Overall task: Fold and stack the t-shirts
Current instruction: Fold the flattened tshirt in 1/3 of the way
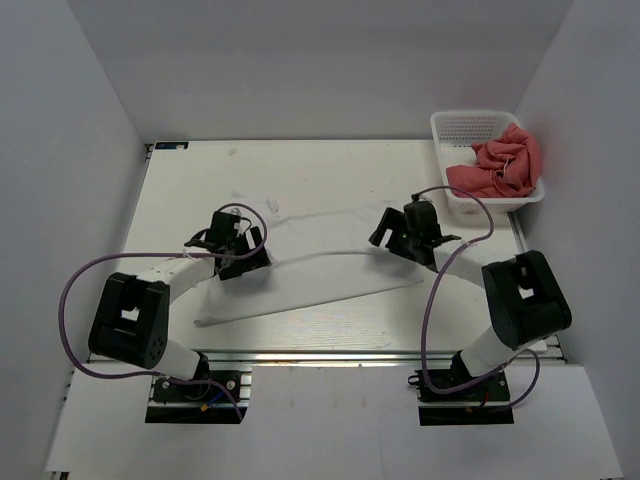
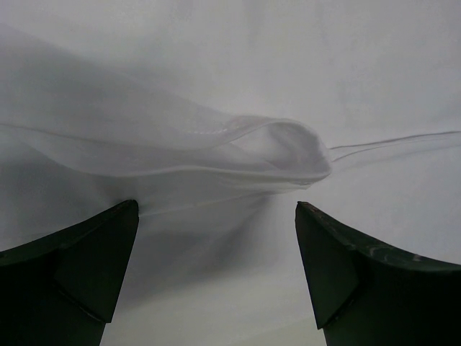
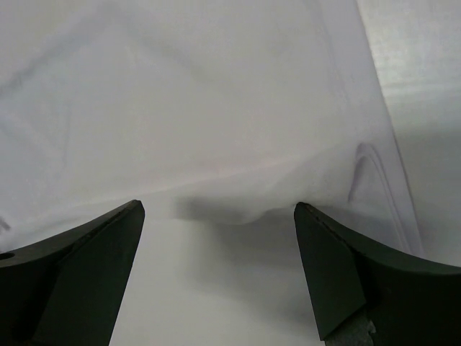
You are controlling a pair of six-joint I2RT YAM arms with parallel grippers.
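Left gripper (image 2: 216,216): jaws apart, empty, above a raised fold of the white t-shirt (image 1: 330,270). The shirt is spread mid-table (image 1: 190,190), its outline faint, white on white. Right gripper (image 3: 218,213): jaws apart, empty, above the shirt's edge. Red cloth (image 1: 508,165) crumpled in basket (image 1: 465,125); count unclear.

The left arm (image 1: 150,320) and right arm (image 1: 520,300) look alike: boxy black joint housings joined by white tubes. A purple cable (image 1: 68,300) loops beside each arm. The black bases (image 1: 195,395) carry small red and yellow wires. The left gripper (image 2: 216,205) and right gripper (image 3: 218,206) each have dark, matte, wedge-shaped fingers (image 2: 68,285).
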